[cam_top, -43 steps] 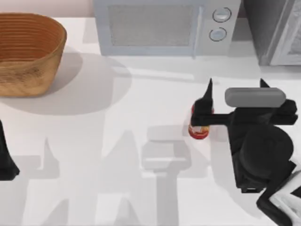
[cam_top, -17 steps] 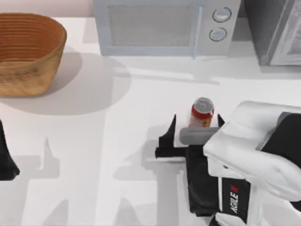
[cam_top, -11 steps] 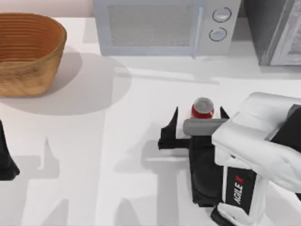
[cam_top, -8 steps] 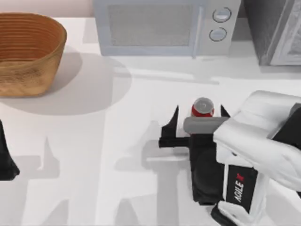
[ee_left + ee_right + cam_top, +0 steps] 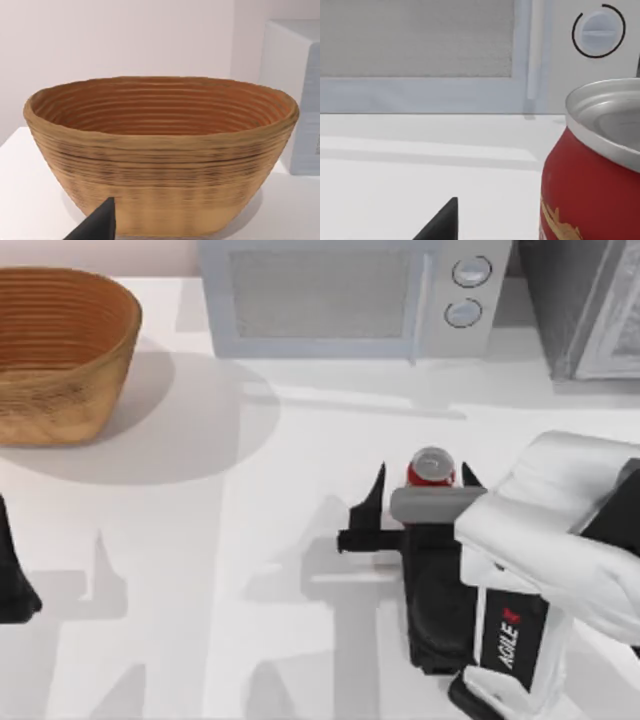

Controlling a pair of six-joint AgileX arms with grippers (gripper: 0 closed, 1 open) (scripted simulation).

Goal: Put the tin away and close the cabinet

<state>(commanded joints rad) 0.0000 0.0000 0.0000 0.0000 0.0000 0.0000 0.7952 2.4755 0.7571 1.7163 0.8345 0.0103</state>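
Observation:
The tin (image 5: pixel 432 468), a small red can with a silver top, stands upright on the white table right of centre. My right gripper (image 5: pixel 422 484) is open, reaching toward the back of the table. Its two black fingers stand on either side of the tin, which is closer to the right-hand finger. In the right wrist view the tin (image 5: pixel 590 190) looms close, and one black fingertip (image 5: pixel 442 222) stands apart from it. The cabinet (image 5: pixel 562 300) is the dark speckled box at the back right, and its pale framed door (image 5: pixel 618 328) is shut. My left gripper (image 5: pixel 12 580) is parked at the table's left edge.
A white microwave (image 5: pixel 340 295) with two round knobs stands at the back centre, just left of the cabinet. A woven basket (image 5: pixel 60 350) sits at the back left, seen close in the left wrist view as the basket (image 5: pixel 160 155) beyond a black fingertip (image 5: pixel 97 225).
My right gripper has moved toward the back of the table, so its fingers now flank the tin, and the gap between them has narrowed slightly. The left arm has not moved.

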